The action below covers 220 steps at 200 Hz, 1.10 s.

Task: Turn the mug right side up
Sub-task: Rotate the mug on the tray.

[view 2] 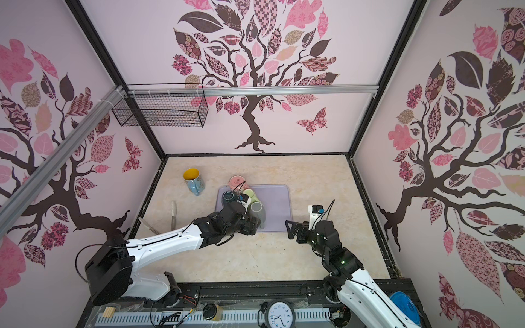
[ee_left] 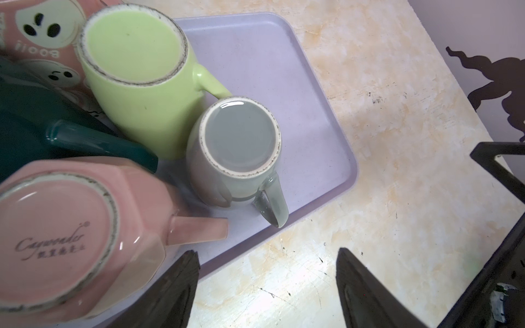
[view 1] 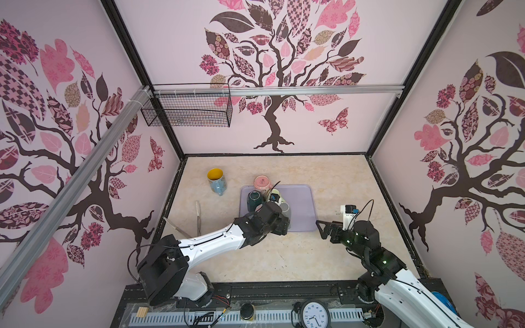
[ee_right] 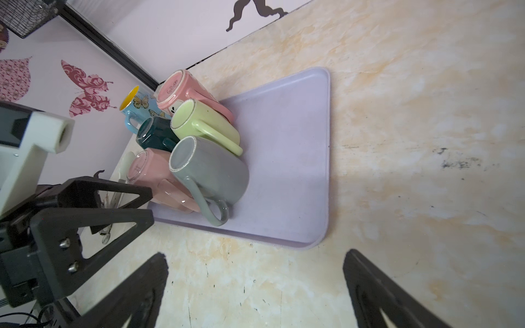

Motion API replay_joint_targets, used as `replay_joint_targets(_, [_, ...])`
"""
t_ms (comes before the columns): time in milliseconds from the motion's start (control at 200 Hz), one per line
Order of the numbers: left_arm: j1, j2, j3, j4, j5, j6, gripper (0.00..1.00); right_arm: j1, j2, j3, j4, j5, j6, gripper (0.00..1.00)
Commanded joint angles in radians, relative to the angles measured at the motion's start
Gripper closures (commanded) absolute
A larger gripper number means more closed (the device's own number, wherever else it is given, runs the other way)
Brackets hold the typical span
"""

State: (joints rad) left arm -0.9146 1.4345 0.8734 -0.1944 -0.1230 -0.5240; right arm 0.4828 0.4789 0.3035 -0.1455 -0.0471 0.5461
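Observation:
Several mugs stand upside down at the left end of a lilac tray. They are a grey mug, a light green mug, a dark teal mug, a pink ghost-print mug and a pink eight-sided mug. My left gripper hangs open above the tray's front edge, holding nothing. The grey mug's handle is just ahead of it. My right gripper is open and empty over the table, right of the tray.
A blue mug with a yellow inside stands upright on the table, left of the tray. Two utensils lie near the left wall. A wire basket hangs on the back wall. A clock sits at the front rail.

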Motion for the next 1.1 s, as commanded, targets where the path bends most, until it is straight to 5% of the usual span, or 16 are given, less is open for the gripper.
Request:
replay_joint_targets(0, [-0.003,0.027,0.053,0.023,0.002,0.014,0.27,-0.001,-0.026,-0.012,0.014,0.021,0.010,0.00])
replay_joint_targets(695, [-0.010,0.213,0.173,-0.041,-0.037,0.053,0.60,-0.003,-0.036,-0.035,-0.003,0.039,0.041,0.00])
replay_joint_targets(1095, [-0.011,0.363,0.301,-0.117,-0.095,0.075,0.63,-0.002,-0.006,-0.019,-0.021,0.076,0.041,0.00])
